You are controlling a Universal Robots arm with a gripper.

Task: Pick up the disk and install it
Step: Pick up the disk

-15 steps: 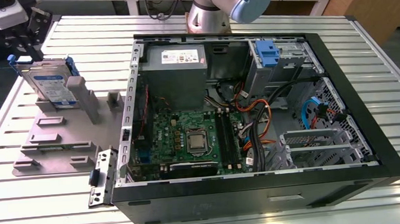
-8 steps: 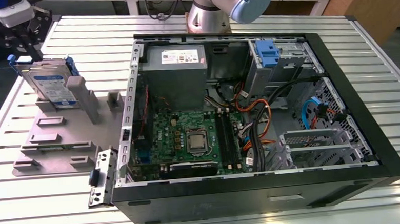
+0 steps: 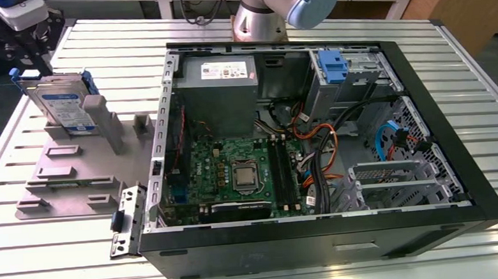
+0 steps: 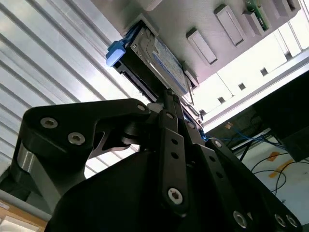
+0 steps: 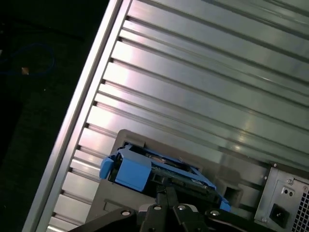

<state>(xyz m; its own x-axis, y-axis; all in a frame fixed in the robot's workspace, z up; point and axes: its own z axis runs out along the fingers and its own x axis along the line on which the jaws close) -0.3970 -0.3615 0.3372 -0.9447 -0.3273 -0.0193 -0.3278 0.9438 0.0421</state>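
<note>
One disk (image 3: 64,107) stands on edge in a slot of one grey holder plate (image 3: 72,181); its blue-and-white label faces the exterior camera, and its blue frame runs along the upper edge; seen in the exterior view, it sits at about ten o'clock from the middle of one open computer case (image 3: 322,236). One gripper (image 3: 36,64) hangs directly at the disk's twelve o'clock, its tip very near the blue frame; whether it is open, closed or gripping the disk cannot be told. Both wrist views show the blue end tab at the disk's end. One slatted metal table (image 3: 33,253) carries plate and case side by side. Inside the case lie one green circuit board (image 3: 212,160), one grey box (image 3: 217,99) with a white sticker at its twelve o'clock, and one blue bracket (image 3: 332,67) at two o'clock.
</note>
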